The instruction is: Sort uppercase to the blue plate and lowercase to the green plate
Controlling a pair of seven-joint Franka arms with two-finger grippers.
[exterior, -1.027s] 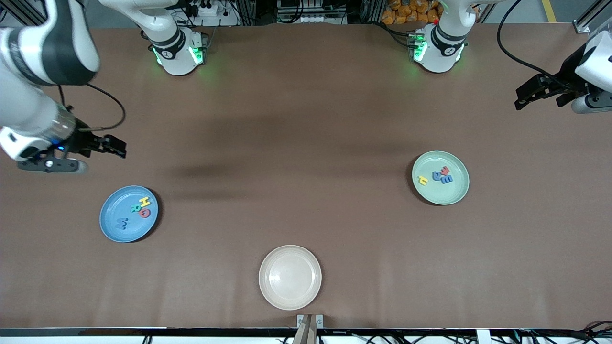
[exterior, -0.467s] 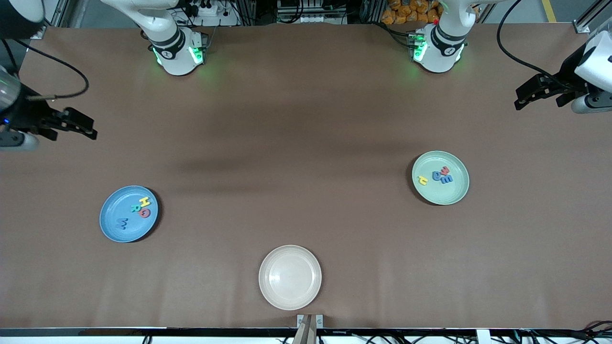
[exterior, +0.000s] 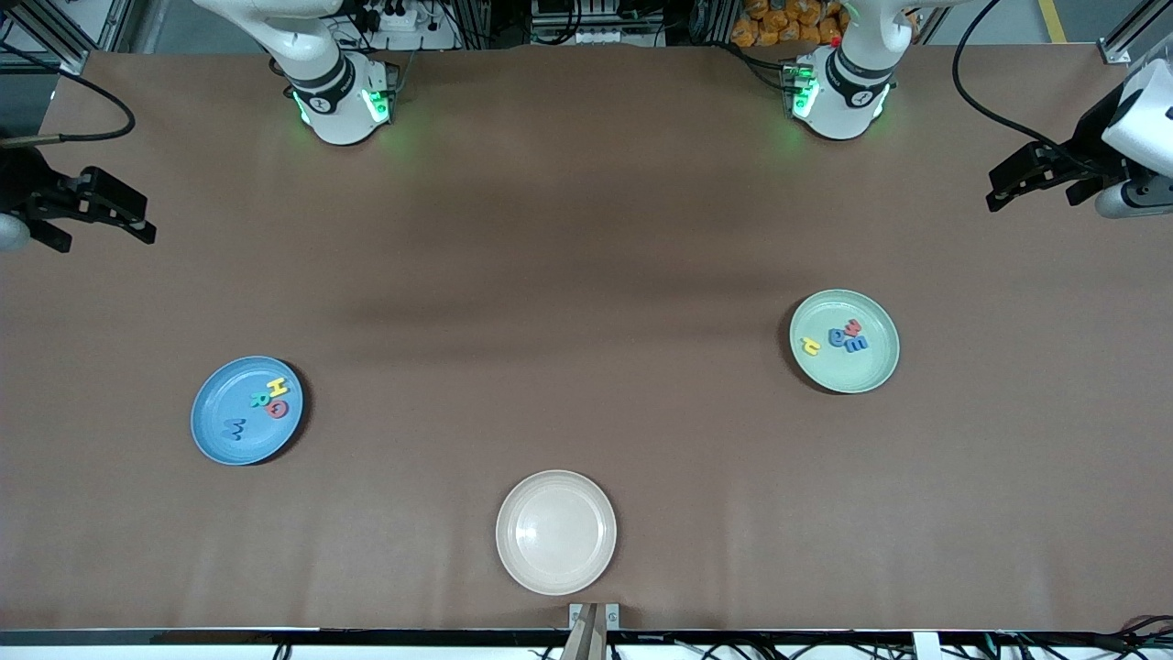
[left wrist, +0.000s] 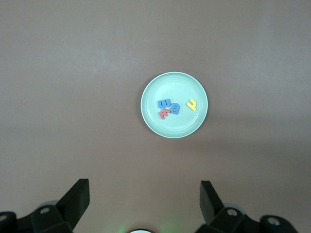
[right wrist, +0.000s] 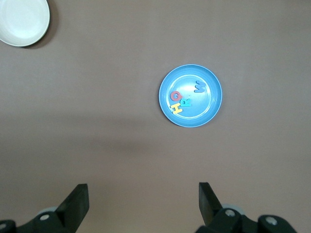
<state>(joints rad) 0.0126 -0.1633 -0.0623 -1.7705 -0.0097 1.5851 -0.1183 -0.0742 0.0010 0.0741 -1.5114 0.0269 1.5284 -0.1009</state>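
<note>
1. At the right arm's end of the worktop, the right pincer [exterior: 103, 213] has drawn back over the last second: from above the bare brown surface close to the blue plate [exterior: 216, 438], up and outward to the worktop's edge. Its fingers stand wide apart and hold nothing.
2. At the left arm's end, the left pincer [exterior: 1025, 181] has not moved in that time. This arm waits above the worktop's edge, fingers wide apart and empty.
3. The blue plate carries all four uppercase letters: yellow H [exterior: 277, 385], teal-green R [exterior: 260, 398], pinkish-red Q [exterior: 278, 409] and blue W [exterior: 235, 428]. H, R and Q lie clustered near the rim toward the plate's farther part; W lies apart from them, nearer the front camera.
4. The green plate [exterior: 871, 370] carries all four lowercase letters: yellow h [exterior: 809, 346], blue a-like letter [exterior: 837, 337], pinkish-red w [exterior: 853, 326] and blue m [exterior: 858, 345]. The last three lie close together; the h lies just beside them.
5. The cream plate [exterior: 556, 532], nearest the front camera, is empty. No letter lies on the bare worktop.
6. Assessment: the withdrawal of the right arm, with both plates correctly filled, indicates that sorting is complete and no further pick is required.
</note>
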